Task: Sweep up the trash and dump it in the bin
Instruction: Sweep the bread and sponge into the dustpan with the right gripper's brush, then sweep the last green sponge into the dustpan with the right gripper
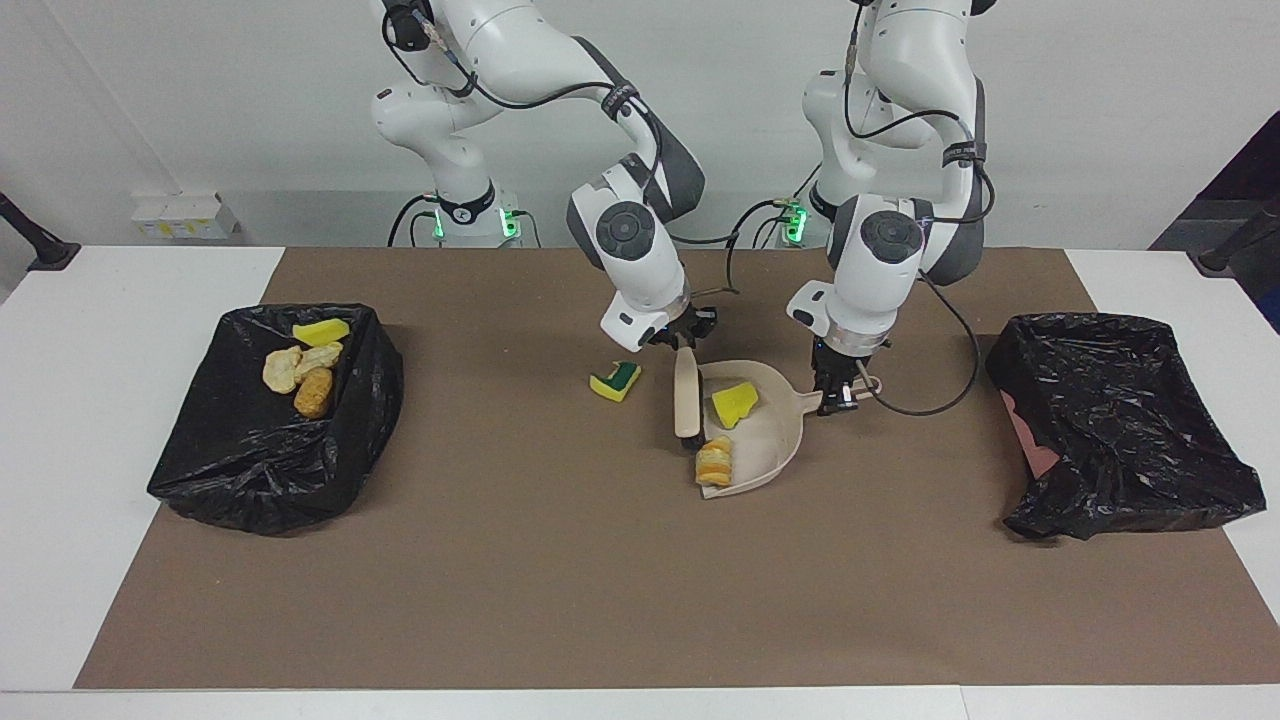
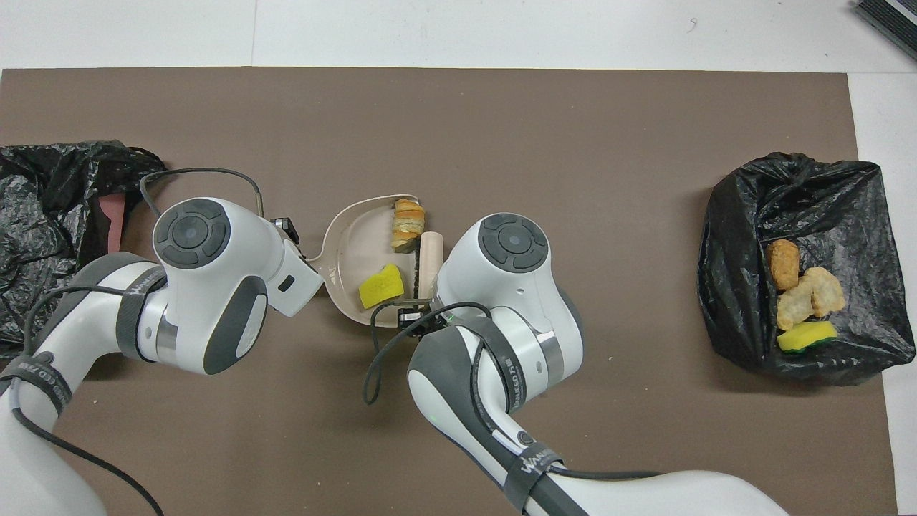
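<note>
The right arm reaches in from the 11 o'clock corner of the facing view, elbow high and forearm sloping toward the middle, wrist bent steeply down. The right gripper hangs low at the middle of the table, jaws clamped on the brush handle. The left arm drops from 1 o'clock, forearm near vertical. The left gripper points straight down, jaws closed on the dustpan handle.

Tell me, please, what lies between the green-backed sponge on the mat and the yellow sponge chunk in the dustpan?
The brush, held by the right gripper, stands between the green-backed sponge and the yellow chunk; the facing view shows it.
</note>
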Controlling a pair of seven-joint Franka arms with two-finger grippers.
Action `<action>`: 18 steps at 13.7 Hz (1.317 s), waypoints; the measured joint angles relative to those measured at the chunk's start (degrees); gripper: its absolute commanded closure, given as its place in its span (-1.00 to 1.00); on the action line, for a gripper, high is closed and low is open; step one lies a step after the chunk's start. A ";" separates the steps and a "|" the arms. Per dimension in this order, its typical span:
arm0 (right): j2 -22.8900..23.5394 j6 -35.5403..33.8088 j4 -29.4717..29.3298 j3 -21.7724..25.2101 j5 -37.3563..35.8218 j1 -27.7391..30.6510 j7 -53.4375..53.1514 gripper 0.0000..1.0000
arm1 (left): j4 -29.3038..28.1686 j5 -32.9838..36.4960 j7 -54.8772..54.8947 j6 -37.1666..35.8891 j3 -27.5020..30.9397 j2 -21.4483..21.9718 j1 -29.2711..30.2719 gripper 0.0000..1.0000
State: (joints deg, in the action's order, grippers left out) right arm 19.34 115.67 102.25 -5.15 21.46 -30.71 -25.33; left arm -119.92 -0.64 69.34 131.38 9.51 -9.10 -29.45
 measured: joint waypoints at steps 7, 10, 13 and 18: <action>-10.73 -15.71 6.75 0.88 -4.87 2.04 -17.70 1.00 | -0.11 0.00 0.04 0.21 0.01 0.00 0.02 1.00; -14.10 -15.69 14.54 0.90 -8.39 2.04 -22.33 1.00 | -0.13 0.28 0.10 0.31 -0.03 0.01 -0.02 1.00; -18.27 -10.88 22.72 0.82 -9.26 1.92 -23.04 1.00 | -0.14 0.44 0.11 0.38 -0.05 0.02 -0.03 1.00; -17.15 1.98 27.09 0.39 -9.25 -1.39 -27.10 1.00 | -0.16 0.47 0.10 0.43 -0.05 0.02 -0.03 1.00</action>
State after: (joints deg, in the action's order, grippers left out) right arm 2.19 117.65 129.34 -4.76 12.21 -32.09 -52.43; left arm -120.08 -0.16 69.45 131.81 9.46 -9.08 -29.48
